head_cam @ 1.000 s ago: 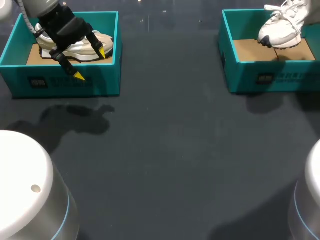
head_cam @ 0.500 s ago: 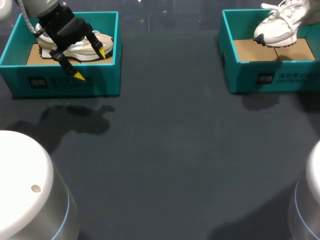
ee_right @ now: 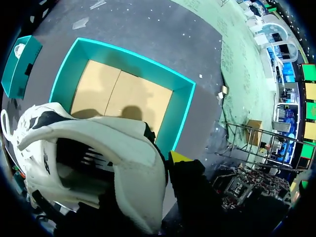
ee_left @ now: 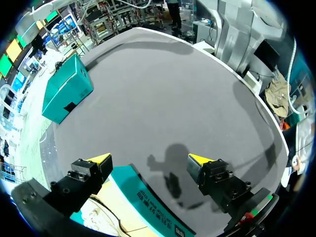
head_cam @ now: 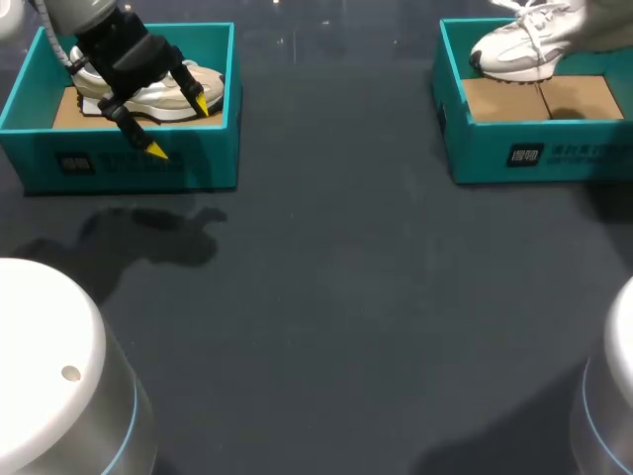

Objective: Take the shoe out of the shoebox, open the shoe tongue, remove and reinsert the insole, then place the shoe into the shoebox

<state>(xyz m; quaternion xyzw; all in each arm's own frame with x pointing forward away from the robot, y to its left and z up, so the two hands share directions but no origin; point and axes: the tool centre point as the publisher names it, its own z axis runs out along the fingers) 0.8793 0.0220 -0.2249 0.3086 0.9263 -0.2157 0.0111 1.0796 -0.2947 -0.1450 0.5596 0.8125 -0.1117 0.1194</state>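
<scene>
Currently: sneaker aloft over the right shoebox

Right gripper (ee_right: 159,165) is clamped on the heel collar of the white sneaker (head_cam: 519,49). One yellow tip (ee_right: 180,157) presses the outside of the heel; the other is hidden inside the shoe. The sneaker hangs clear of the right shoebox (head_cam: 534,148), above its far edge, toe pointing toward the table's middle, laces loose. Below it the box's brown cardboard floor (ee_right: 123,98) lies bare, crossed by the shoe's shadow.

Left gripper (head_cam: 179,127) hovers over the near wall of the left shoebox (head_cam: 119,163), fingers spread wide, nothing between them. One tip is above the box interior, the other above the wall's outer face. A second sneaker (head_cam: 163,99), white and beige, lies flat on its sole inside that box, partly under my left wrist.

Both boxes sit well apart on the dark table (head_cam: 326,297).
</scene>
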